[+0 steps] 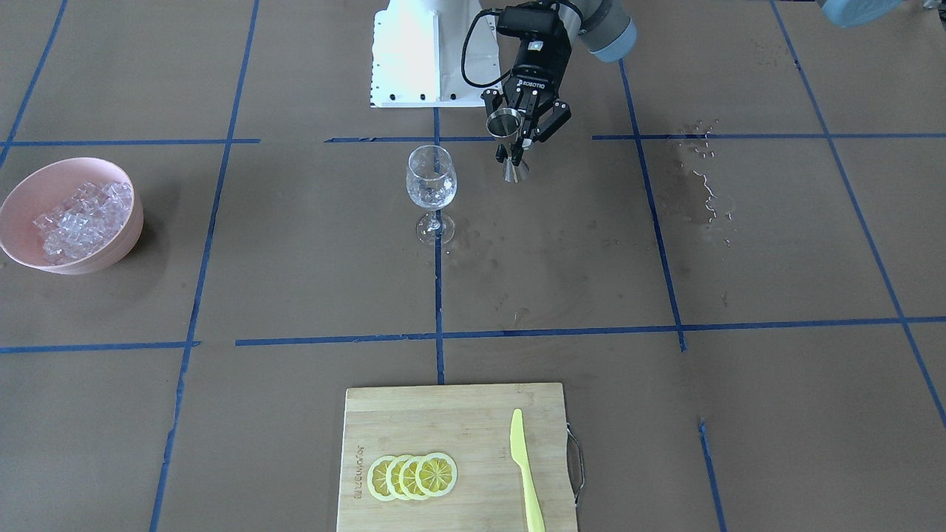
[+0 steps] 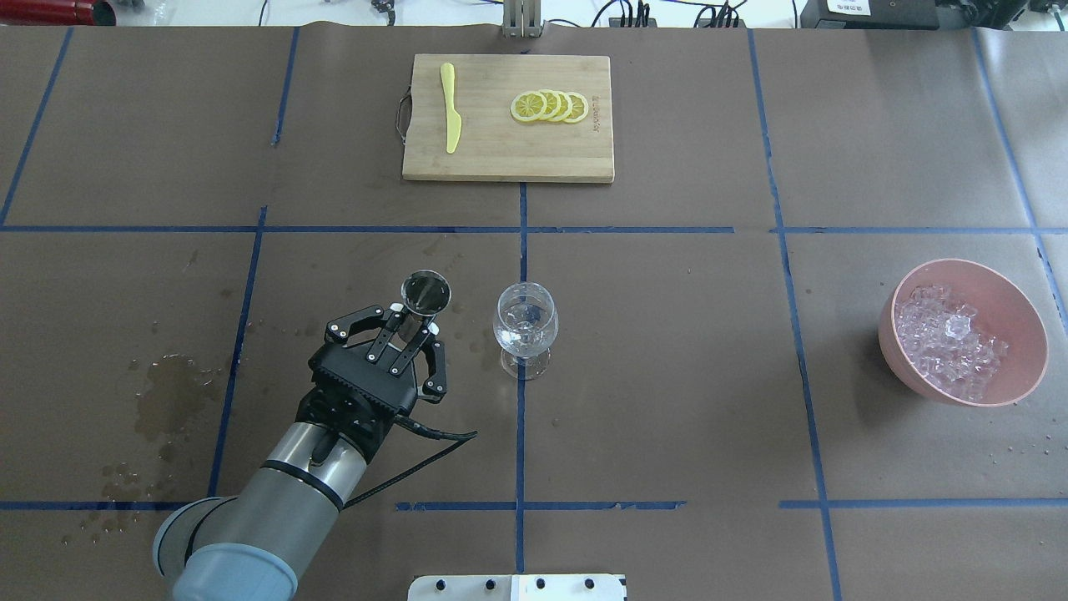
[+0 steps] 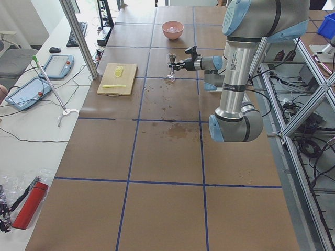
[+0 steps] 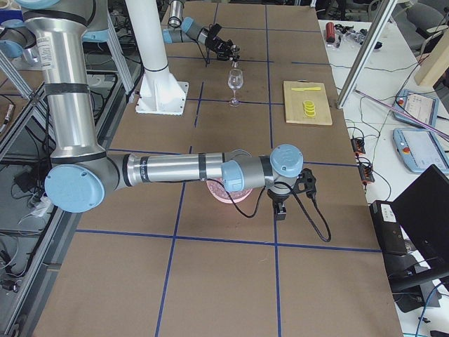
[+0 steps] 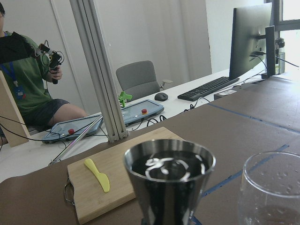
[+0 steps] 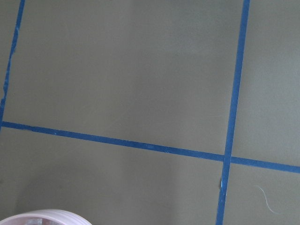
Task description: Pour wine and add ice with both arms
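Note:
My left gripper [image 2: 410, 332] is shut on the waist of a steel jigger [image 2: 426, 292] and holds it upright above the table, just left of the clear stemmed wine glass [image 2: 526, 321]. In the front view the left gripper [image 1: 517, 144] and jigger [image 1: 505, 124] hang to the right of the glass [image 1: 431, 185]. The left wrist view shows the jigger's dark, glinting mouth [image 5: 168, 164] beside the glass rim [image 5: 272, 187]. The ice [image 2: 947, 338] is heaped in a pink bowl [image 2: 1005, 284] at the far right. My right gripper [image 4: 280, 209] shows only in the exterior right view, above the bowl [image 4: 226, 194]; I cannot tell its state.
A wooden cutting board [image 2: 501, 159] with lemon slices [image 2: 551, 106] and a yellow knife [image 2: 450, 117] lies at the far edge. Wet stains [image 2: 171, 401] mark the table on the left. The white pedestal [image 1: 406, 52] stands in front of the glass. The bowl rim [image 6: 42, 216] shows in the right wrist view.

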### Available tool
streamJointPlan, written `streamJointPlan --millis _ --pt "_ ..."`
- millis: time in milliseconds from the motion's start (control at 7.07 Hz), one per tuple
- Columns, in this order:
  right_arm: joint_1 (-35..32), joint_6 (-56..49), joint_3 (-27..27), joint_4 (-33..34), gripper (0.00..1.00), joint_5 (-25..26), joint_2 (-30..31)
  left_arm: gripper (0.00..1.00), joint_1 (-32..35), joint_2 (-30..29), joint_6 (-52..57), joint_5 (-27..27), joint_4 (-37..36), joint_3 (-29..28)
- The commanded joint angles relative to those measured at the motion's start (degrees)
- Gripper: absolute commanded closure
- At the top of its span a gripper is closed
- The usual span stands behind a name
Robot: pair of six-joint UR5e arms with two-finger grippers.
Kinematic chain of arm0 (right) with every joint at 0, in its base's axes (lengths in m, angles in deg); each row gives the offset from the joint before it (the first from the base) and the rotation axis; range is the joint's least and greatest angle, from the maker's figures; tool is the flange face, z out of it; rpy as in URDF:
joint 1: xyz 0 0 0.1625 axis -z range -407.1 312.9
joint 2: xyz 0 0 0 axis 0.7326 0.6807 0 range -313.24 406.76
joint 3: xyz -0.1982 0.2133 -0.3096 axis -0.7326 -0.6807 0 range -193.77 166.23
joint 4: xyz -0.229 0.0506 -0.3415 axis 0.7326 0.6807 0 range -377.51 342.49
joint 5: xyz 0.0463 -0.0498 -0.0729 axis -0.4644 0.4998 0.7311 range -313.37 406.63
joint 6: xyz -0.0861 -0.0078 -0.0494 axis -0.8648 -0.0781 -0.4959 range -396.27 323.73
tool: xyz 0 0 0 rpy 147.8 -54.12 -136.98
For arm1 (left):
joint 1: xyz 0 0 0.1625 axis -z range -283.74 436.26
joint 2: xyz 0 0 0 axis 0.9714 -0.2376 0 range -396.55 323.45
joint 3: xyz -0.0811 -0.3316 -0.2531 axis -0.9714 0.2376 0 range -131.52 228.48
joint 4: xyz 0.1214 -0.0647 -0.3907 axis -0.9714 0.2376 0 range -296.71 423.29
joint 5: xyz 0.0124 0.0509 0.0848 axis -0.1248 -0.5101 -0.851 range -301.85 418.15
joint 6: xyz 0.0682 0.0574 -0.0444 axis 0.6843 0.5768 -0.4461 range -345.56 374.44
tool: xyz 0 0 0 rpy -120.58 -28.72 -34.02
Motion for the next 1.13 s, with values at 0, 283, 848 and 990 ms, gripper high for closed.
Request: streamJointPlan --millis 0,283,848,990 --pt "0.11 0.0 0.0 0.02 0.0 0.0 -0.09 1.0 0.77 -2.51 5.61 1.93 -9.58 1.29" --pt "0.64 0.0 0.0 0.02 0.0 -0.17 0.0 1.0 0.95 -4.62 9.37 2.03 -14.35 1.29" --pt "1.34 0.0 0.0 0.02 0.0 -0.35 0.0 1.0 2.17 -9.62 22.66 2.03 -28.82 1.99" --pt "1.34 -0.09 0.0 0.02 0.0 -0.35 -0.09 1.0 2.26 -9.63 24.6 2.03 -29.3 2.26"
